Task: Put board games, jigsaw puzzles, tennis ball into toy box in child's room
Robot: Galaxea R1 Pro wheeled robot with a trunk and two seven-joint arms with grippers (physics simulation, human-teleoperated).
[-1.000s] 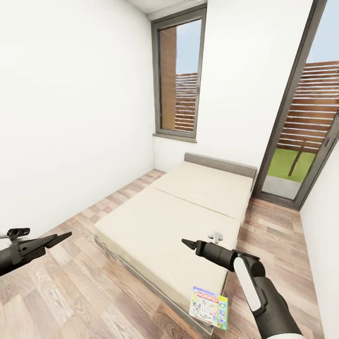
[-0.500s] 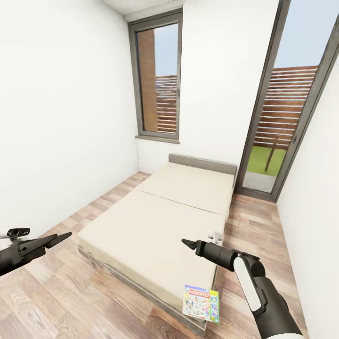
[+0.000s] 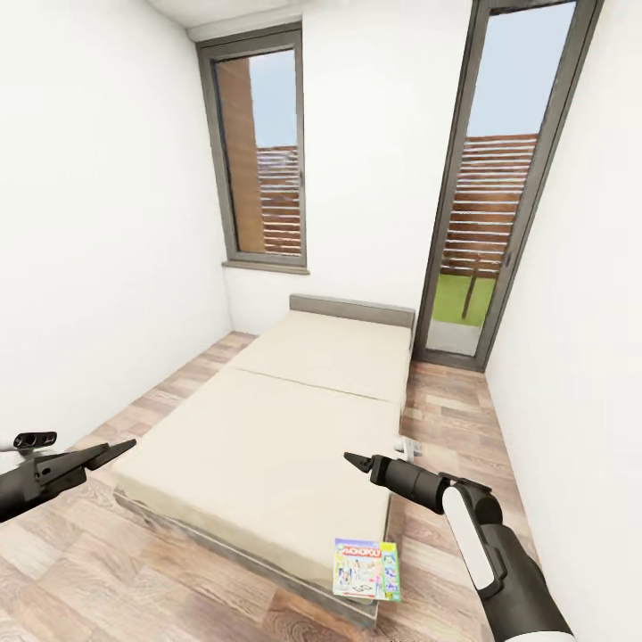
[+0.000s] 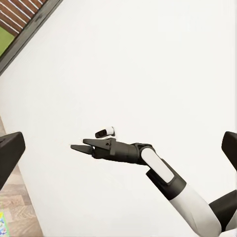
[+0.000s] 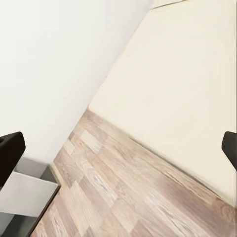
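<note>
A board game [image 3: 366, 568], a flat box with a green edge reading "Monopoly", lies on the near right corner of the bed [image 3: 267, 437]. The bed has a plain beige cover and a grey headboard [image 3: 351, 309]. My left gripper [image 3: 111, 448] hangs over the floor left of the bed, with nothing between its fingers [image 4: 10, 155], which stand wide apart. My right gripper [image 3: 357, 462] hovers above the bed's near right part, up and back from the Monopoly box. Its fingers [image 5: 10, 150] are also wide apart and hold nothing. The table, toy box, puzzles and ball are out of view.
White walls close in on both sides. A tall window [image 3: 263, 152] and a glass door [image 3: 499, 196] stand at the far end. Strips of wood floor [image 3: 169, 383] run along the left and right of the bed.
The whole picture has shifted, so the camera moved: bed, window and door now sit further left and the door shows more fully. Both arms hold the same pose.
</note>
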